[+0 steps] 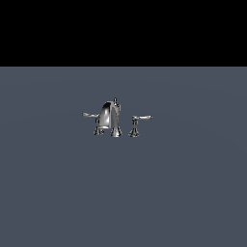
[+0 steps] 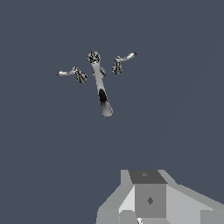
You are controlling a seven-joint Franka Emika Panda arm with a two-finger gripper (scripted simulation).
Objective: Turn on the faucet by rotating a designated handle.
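Observation:
The chrome faucet (image 1: 114, 118) stands on the grey floor in the exterior view, with an arched spout and a top knob. The handle (image 1: 141, 118) is the thin lever on the flared post at the exterior view's right, with a clear gap from the spout. The twin lever (image 1: 91, 116) is at the left, and its post overlaps the spout. In the wrist view the faucet (image 2: 100, 85) is seen from above, with one lever (image 2: 122, 61) and another (image 2: 72, 73) on either side of the spout. Only the grey body of my gripper (image 2: 148, 199) shows, far from the faucet. Its fingers are hidden.
A flat grey floor (image 1: 183, 193) spreads around the faucet, under a black background. The arm does not show in the exterior view.

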